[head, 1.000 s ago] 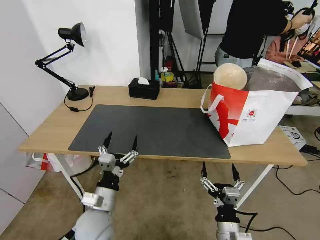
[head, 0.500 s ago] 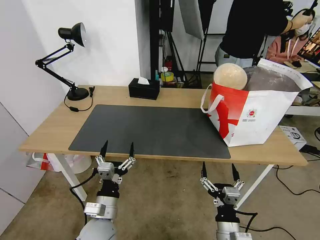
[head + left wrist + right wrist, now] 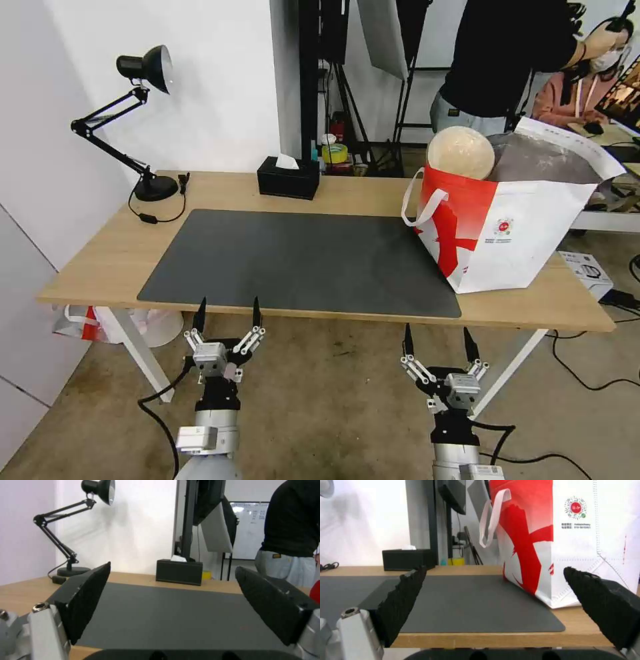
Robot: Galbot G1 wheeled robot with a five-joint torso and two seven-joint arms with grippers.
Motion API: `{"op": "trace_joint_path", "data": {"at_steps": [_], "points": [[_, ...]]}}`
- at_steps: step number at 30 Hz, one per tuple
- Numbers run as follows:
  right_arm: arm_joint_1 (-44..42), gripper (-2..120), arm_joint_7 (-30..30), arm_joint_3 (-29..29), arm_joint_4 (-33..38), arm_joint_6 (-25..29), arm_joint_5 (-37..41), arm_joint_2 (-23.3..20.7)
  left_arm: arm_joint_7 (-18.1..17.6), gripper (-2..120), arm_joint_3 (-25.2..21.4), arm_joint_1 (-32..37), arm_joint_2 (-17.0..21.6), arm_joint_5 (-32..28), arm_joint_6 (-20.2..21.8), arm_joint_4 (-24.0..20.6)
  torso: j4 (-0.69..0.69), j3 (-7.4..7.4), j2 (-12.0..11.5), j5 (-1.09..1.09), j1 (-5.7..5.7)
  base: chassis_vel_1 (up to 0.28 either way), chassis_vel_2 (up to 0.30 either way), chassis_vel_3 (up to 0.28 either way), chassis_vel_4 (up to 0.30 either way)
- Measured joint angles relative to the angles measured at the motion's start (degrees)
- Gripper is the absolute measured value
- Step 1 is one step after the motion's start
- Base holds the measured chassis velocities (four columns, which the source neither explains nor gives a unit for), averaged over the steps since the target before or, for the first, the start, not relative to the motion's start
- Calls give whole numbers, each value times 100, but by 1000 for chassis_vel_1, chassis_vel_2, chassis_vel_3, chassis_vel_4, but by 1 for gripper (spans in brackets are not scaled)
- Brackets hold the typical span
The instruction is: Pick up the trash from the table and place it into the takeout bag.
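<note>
Both pincers, left pincer and right pincer, spread empty near the light-wood tabletop; white-and-red foil-lined takeout bag far right holds beige bowl, nearer the right arm.

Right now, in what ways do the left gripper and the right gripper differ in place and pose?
The left gripper reaches nearer the table's front edge, its tips just short of the dark mat; the right gripper sits lower, farther back from that edge. The left gripper faces the mat's left part; the right gripper points toward the takeout bag. Both are open, empty and point up toward the table.
</note>
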Motion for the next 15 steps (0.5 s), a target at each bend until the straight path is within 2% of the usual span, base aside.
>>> {"op": "trace_joint_path", "data": {"at_steps": [15], "points": [[0, 100, 0, 0, 0, 0, 0, 0, -3, 100, -20, 378, -57, 151, -140, -29, 0, 0, 0, 0, 0, 0, 0, 0, 0]]}}
